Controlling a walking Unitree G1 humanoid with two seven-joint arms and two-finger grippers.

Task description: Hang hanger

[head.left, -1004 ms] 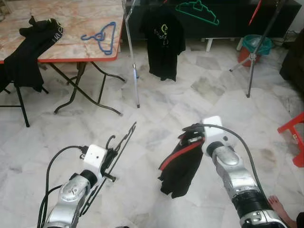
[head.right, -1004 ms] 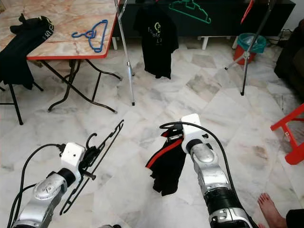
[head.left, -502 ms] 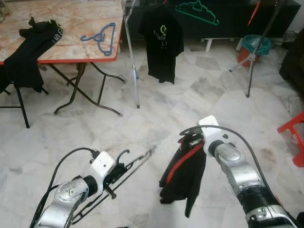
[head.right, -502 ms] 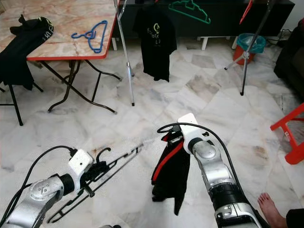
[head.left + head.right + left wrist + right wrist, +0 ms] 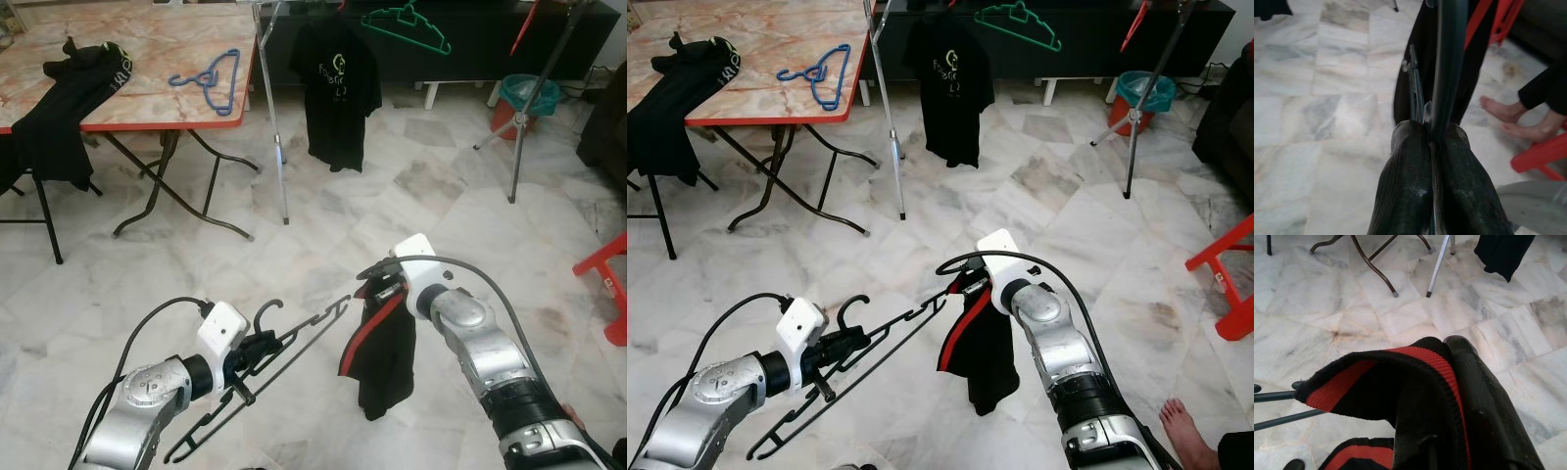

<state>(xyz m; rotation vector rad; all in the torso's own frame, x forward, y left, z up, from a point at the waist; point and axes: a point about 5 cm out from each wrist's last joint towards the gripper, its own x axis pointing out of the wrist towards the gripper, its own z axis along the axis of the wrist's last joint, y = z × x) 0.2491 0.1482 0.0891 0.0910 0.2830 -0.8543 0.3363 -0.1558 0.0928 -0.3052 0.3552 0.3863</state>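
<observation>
2 grippers are in use above a marble floor point(image 5: 294, 264). Left gripper point(image 5: 253, 350): fingers point(image 5: 1405, 186) pressed together on the bar of a black hanger point(image 5: 284, 367), just below its hook. The hanger is tilted, with its far tip level with the collar of the garment in the other gripper; whether tip and collar touch cannot be determined. In the left wrist view the hanger bar runs up between the 2 closed fingers in front of that garment.

Right gripper point(image 5: 384, 290): clamped on the red-trimmed collar of a black garment point(image 5: 382, 352), which hangs free below it, clear of the floor. In the right wrist view the red rib of the collar lies folded over 1 black finger point(image 5: 1484, 396).

Background items:
- 1 folding table point(image 5: 59, 108) with a red edge, ahead on the left, carrying a blue hanger point(image 5: 208, 76) and a black cloth point(image 5: 59, 117) draped over its edge.
- 1 clothes rack point(image 5: 274, 108) ahead, with a black T-shirt point(image 5: 336, 93) and a green hanger point(image 5: 407, 23) hanging from it.
- 2 bare feet point(image 5: 1185, 431) of a person, on the floor at the right.
</observation>
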